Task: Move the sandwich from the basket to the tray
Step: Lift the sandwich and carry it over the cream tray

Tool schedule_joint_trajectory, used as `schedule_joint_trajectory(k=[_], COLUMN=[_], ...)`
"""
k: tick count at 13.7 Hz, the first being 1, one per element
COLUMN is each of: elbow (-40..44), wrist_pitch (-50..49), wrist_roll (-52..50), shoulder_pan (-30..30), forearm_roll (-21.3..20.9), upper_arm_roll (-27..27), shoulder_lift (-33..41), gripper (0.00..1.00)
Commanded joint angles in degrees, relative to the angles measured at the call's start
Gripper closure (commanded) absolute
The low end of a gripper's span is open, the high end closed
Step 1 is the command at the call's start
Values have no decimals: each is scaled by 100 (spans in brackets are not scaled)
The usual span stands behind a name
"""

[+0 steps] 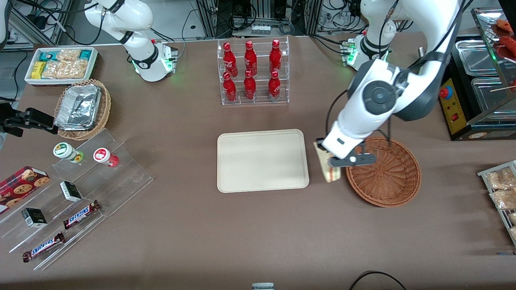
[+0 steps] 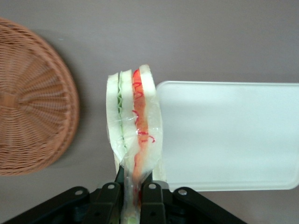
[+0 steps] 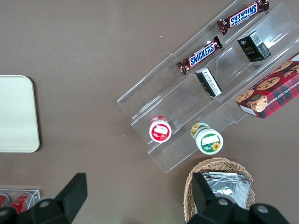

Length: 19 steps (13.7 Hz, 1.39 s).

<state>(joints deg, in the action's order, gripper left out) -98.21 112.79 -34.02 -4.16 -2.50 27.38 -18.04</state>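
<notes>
Gripper clamped on sandwich (wrapped), between basket and tray, above the table

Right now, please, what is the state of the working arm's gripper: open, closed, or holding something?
Left gripper: closed on the clear-wrapped triangular sandwich, held in the air between the reddish-brown round wicker basket and the cream rectangular tray.

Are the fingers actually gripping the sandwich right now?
Touching. The left wrist view shows the gripper with its fingers pinched on the sandwich, between basket and tray.
</notes>
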Motion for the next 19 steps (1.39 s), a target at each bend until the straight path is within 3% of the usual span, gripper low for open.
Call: schedule_joint_trajectory(k=[1, 8, 19], elbow=[679, 1444, 1507], wrist_pitch=[-99, 6, 674], wrist_roll=[-420, -1027, -1186], shoulder_pan=[-471, -1402, -1843], forearm_roll=[-215, -646, -1051], upper_arm_roll=[83, 48, 39], shoulder_lift=[-620, -1684, -2432], gripper=[100, 100, 100])
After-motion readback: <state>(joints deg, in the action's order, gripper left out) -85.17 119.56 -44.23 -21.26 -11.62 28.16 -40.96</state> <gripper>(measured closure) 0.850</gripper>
